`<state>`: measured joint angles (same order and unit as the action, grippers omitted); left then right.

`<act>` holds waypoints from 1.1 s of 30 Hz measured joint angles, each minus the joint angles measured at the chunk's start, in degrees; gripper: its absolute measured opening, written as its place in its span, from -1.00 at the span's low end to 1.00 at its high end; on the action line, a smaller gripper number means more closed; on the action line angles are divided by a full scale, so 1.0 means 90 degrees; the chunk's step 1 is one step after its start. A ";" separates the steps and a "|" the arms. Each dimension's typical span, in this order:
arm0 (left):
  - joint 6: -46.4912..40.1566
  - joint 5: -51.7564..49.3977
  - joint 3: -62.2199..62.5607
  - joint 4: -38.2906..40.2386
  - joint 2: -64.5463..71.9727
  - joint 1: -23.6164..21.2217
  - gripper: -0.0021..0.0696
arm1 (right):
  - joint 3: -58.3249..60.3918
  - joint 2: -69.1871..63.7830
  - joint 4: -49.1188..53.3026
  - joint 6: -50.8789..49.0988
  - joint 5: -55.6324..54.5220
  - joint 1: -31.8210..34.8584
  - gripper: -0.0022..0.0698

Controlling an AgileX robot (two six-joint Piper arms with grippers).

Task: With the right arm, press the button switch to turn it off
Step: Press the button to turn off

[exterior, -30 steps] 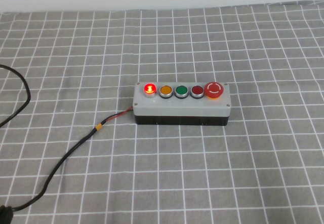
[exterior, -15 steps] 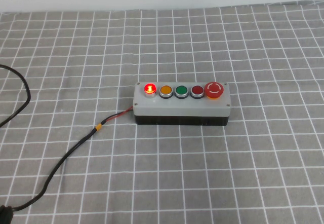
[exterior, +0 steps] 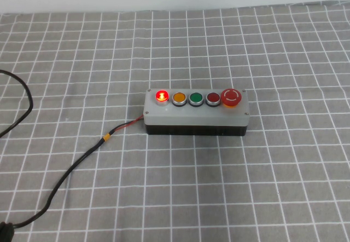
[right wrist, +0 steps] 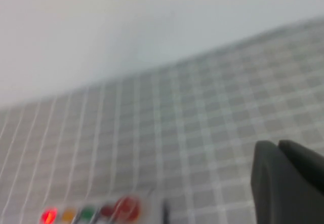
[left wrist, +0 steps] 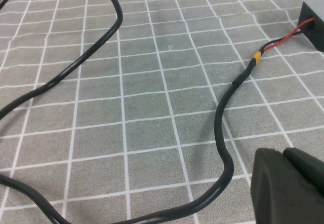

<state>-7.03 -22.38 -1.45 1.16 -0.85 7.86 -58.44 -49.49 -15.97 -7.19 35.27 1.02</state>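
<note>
**Lit button waiting, right arm not yet over the box**

We see the grey box (exterior: 197, 110) just above the centre of the high view, lying on the checked cloth (exterior: 262, 187). The button switch (exterior: 162, 96) is the leftmost of 5 in the row and glows bright red, so it is on. To its right sit the orange button (exterior: 179, 97), the green button (exterior: 196, 98), the dark red button (exterior: 213, 98) and the big stop button (exterior: 231, 97). A black cable (exterior: 71, 168) runs from the box's left end toward the lower left of the frame.

Only the left gripper's tip shows in the high view, in the lower left corner. The left gripper (left wrist: 288, 186) fills the lower right corner of its wrist view, low over the cloth beside the cable; its fingers seem to lie together. The right gripper (right wrist: 288, 181) sits in the lower right of its own blurred view, with the row of buttons far off at the lower left; its fingers are together.

To do this step well, we judge that the right arm should travel across to the box's left end, centre a fingertip over the glowing cap, and press straight down without grazing the orange neighbour or pushing the box along the cloth.

Against the 2 earlier high views, nothing differs: box, cable and lit button lie exactly alike.
</note>
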 joint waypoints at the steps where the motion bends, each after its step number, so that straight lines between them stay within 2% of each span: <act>1: 0.0000 0.0000 0.0000 0.0000 0.0000 0.0000 -0.95 | -0.0009 -0.0207 -0.0413 0.0413 0.0038 0.0000 -0.98; 6: 0.0000 0.0000 0.0000 0.0000 0.0000 0.0000 -0.95 | -0.0111 -0.1258 -0.2652 0.3152 0.0655 -0.0081 -0.98; 10: 0.0000 0.0000 0.0000 0.0000 0.0000 0.0000 -0.95 | -0.0669 -0.2271 -0.3079 0.4045 0.1153 -0.0519 -0.98; 14: 0.0000 0.0000 0.0000 0.0000 0.0000 0.0000 -0.95 | -0.1434 -0.3109 -0.2030 0.3620 0.1282 -0.1408 -0.98; 19: 0.0000 0.0000 0.0000 0.0000 0.0000 0.0000 -0.95 | -0.2570 -0.4216 -0.0288 0.2372 0.1408 -0.2598 -0.98; 28: 0.0000 0.0000 0.0000 0.0000 0.0000 0.0000 -0.95 | -0.4378 -0.6101 0.0150 0.2002 0.1423 -0.3780 -0.98; 33: 0.0000 0.0000 0.0000 0.0000 0.0000 0.0000 -0.95 | -0.5196 -0.7143 0.0180 0.1871 0.1423 -0.4063 -0.98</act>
<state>-7.03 -22.38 -1.45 1.16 -0.85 7.86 -105.20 -113.78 -14.35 9.65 48.08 -35.55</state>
